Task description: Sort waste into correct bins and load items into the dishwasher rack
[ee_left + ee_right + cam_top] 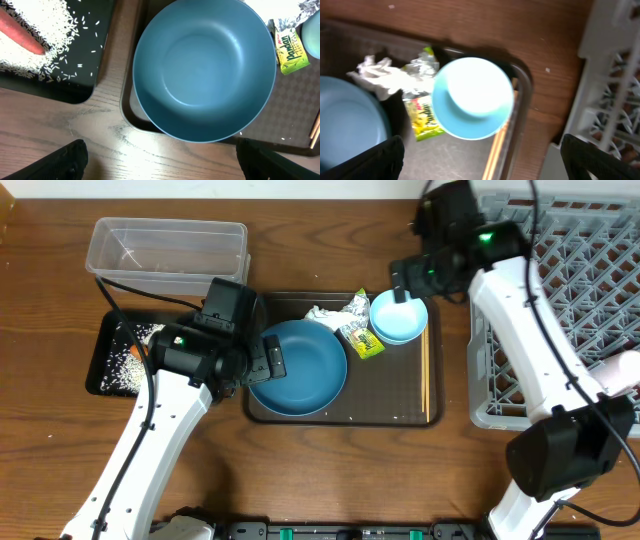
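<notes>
Two wide-apart tools: left tool [160, 167] above plate [205, 70], right tool [482, 165] above bowl [472, 97].

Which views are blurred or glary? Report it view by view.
Right wrist: soft all over, the light blue bowl has smeared edges and the wrapper print is unreadable. Left wrist: sharp, with a pale glare patch on the table below the dark blue plate. Overhead: sharp except for the motion-blurred right gripper and arm, and evenly lit, only soft shadows beside the arms.
</notes>
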Tool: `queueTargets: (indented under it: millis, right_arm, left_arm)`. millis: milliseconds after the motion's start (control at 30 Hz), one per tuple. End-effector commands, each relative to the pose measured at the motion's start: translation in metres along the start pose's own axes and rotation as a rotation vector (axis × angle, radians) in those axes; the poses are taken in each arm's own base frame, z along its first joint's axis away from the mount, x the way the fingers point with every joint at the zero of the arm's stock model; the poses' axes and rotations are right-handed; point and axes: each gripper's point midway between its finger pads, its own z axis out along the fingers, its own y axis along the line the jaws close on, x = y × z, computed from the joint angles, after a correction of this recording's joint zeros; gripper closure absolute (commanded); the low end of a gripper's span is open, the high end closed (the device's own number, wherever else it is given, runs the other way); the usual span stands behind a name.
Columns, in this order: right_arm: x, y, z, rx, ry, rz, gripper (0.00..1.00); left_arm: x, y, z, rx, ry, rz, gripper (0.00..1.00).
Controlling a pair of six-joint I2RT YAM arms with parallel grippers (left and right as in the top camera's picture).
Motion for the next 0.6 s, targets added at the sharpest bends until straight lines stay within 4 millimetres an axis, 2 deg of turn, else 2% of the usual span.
queueTargets:
  millis: [0, 267, 367, 567]
  right_arm:
    - [-0.002, 0.013, -0.012, 0.022, -0.033, -0.052, 0.01]
    - [0.001, 0.031, -0.003, 0.009, -0.024, -0.087, 0.01]
    - [0.005, 0.037, 0.010, 0.007, 0.008, -0.100, 0.09]
    - [0.020, 0.051, 0.044, -0.001, 0.093, -0.131, 0.13]
  left_arm:
    - [0.000, 0.003, 0.001, -0.020, -0.003, -0.012, 0.02]
    - [0.000, 0.003, 0.001, -0.020, -0.003, -0.012, 0.02]
    - [0.000, 0.003, 0.001, -0.020, -0.003, -0.012, 0.02]
    - [0.000, 0.003, 0.001, -0.020, -0.003, -0.012, 0.02]
